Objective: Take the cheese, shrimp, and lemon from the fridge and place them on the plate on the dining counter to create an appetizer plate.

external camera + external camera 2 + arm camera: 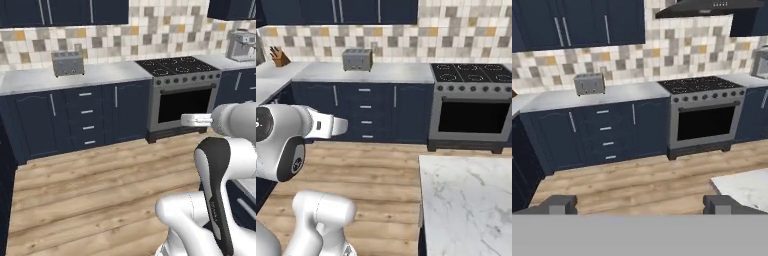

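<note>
**Open gripper held in mid-air, facing the stove wall**

The gripper (pixel 639 204) hangs empty, its two dark fingertips (pixel 558 204) set wide apart at the bottom of the hand view, nothing between them. It points across the room at the far cabinets, well above the wooden floor (pixel 647 182).

Closest to it, just off to the right fingertip's side and a little ahead, is a corner of the dining counter (pixel 747 187), its white grey-veined marble top bare where it shows. In the right base view the same marble top (pixel 466 200) spreads out low on the right, beside the arm, with the floor between it and the cabinets.

Well beyond the gripper, straight ahead and slightly right, stands the oven (pixel 704 122) with its black cooktop (pixel 699 84) and a row of knobs. To the left of that runs the navy cabinet row (pixel 607 132) with a stack of drawers, under a pale worktop (pixel 597 96). A toaster (pixel 589 83) sits on that worktop, up and to the left of the gripper's line. Behind it all is the checkered tile wall (pixel 637 60), with dark upper cabinets (pixel 582 22) above and a range hood (pixel 707 7) over the cooktop.

In the right base view a knife block (pixel 278 56) stands at the far left end of the worktop. In the left base view a coffee machine (pixel 241 45) sits on the worktop right of the stove.
</note>
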### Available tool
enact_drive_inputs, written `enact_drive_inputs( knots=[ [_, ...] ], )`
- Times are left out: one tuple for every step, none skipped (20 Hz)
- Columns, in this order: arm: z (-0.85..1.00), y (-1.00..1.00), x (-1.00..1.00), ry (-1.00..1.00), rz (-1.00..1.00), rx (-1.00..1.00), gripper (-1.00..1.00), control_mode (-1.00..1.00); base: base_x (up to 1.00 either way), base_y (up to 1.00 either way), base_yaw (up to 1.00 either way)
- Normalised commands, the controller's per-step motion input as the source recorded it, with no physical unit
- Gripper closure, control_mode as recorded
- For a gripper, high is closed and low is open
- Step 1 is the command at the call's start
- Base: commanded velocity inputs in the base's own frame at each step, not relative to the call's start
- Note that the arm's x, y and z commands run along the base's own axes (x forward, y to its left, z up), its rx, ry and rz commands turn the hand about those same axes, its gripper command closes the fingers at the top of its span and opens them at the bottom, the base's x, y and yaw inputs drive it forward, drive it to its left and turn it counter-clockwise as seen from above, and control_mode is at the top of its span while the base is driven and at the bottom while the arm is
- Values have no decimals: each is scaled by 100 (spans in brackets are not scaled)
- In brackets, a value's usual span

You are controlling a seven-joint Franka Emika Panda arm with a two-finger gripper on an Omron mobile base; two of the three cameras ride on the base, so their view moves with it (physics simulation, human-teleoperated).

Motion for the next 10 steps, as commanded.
enact_drive_inputs(
  knots=[
    [0, 0, 0, 0, 0, 0, -100, 100, 100, 0, -4],
    [0, 0, 0, 0, 0, 0, -100, 100, 100, 0, 0],
    [0, 0, 0, 0, 0, 0, -100, 100, 100, 0, 0],
    [0, 0, 0, 0, 0, 0, -100, 100, 100, 0, 0],
    [0, 0, 0, 0, 0, 0, -100, 100, 100, 0, 0],
    [0, 0, 0, 0, 0, 0, -100, 100, 100, -6, -18],
    [0, 0, 0, 0, 0, 0, -100, 100, 100, -14, -30],
    [0, 0, 0, 0, 0, 0, -100, 100, 94, -7, -39],
    [0, 0, 0, 0, 0, 0, -100, 100, 87, -10, -43],
    [0, 0, 0, 0, 0, 0, -100, 100, 74, -18, -51]
  ],
)
